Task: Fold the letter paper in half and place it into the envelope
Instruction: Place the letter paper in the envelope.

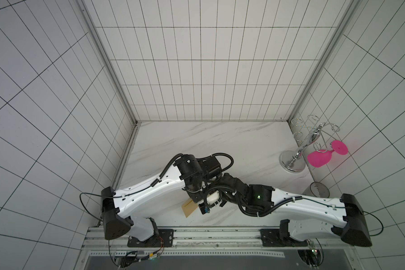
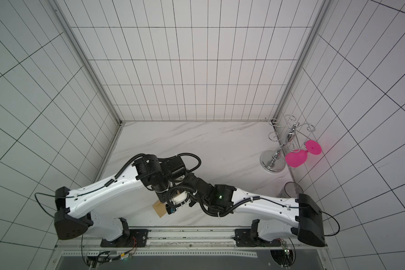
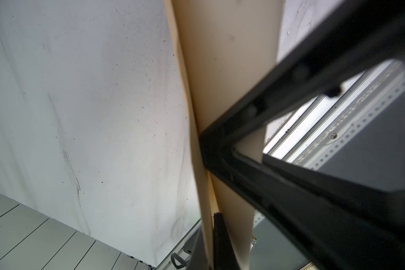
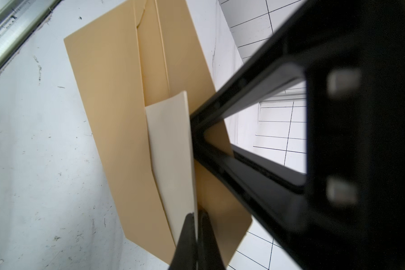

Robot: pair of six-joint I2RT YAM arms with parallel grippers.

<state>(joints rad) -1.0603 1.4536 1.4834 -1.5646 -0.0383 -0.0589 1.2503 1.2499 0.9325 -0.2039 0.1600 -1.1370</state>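
While the left arm stretches in from 9 o'clock, the left tool has its jaws pressed together on a tan paper wall, which by its colour reads as the envelope. One black finger lies between that wall and a narrower tan strip beside it.

In both top views the envelope shows at about 7 o'clock on the marble surface, near the front rail. Only a tan corner is visible below the two wrists. Whether it touches the surface I cannot tell.

The right wrist view shows the envelope's mouth gaping along a long side. The letter paper, pale cream, has one long edge tucked under the envelope's wall and the rest showing. The right tool, coming from 4 o'clock, is clamped on the letter paper's free edge, with the sheet running between its closed jaws.

A chrome glass rack stands at 3 o'clock. A pink stemmed glass hangs tilted at the rack's arm, and a dark smoky tumbler stands at 4 o'clock.
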